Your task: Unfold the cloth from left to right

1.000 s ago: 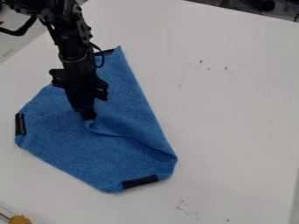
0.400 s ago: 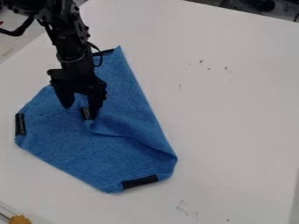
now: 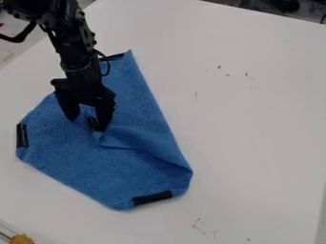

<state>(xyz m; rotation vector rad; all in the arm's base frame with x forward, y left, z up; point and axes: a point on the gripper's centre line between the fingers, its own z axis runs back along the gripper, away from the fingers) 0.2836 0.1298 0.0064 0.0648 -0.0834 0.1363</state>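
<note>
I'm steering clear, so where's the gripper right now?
In the camera view, the gripper is left of centre, open over the blue cloth, close to the black strip on its folded corner.

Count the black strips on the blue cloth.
4: a strip at the cloth's left, one at its bottom, one at its top, and one by the gripper; more may be hidden.

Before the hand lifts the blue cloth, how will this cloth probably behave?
The cloth will probably be floppy, because it already bends into a soft fold and wrinkles below the hand. It looks thin, so I expect it is light for its size. The dark strip at its lower edge may bend less easily, since it lies quite straight.
</note>
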